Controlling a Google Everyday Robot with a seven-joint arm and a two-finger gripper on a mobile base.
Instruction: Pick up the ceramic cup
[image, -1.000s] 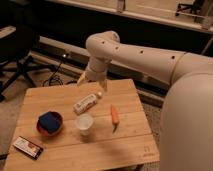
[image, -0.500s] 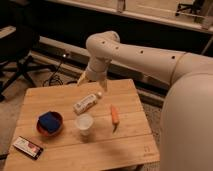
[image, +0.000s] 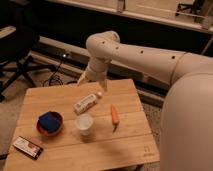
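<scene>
No legible text, brand or number anywhere: print on the dark packet at the wooden table's near left corner, label on the lying white bottle and small mark near the right corner all unreadable, gripper poised above the far edge.

I'm seeing the small white ceramic cup sitting upright near the middle of the tabletop; the jaws are hanging well apart, over the table's far edge.

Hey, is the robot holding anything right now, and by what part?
Nothing, it seems: the gripper hangs over the table's far edge, well apart from the ceramic cup.
</scene>
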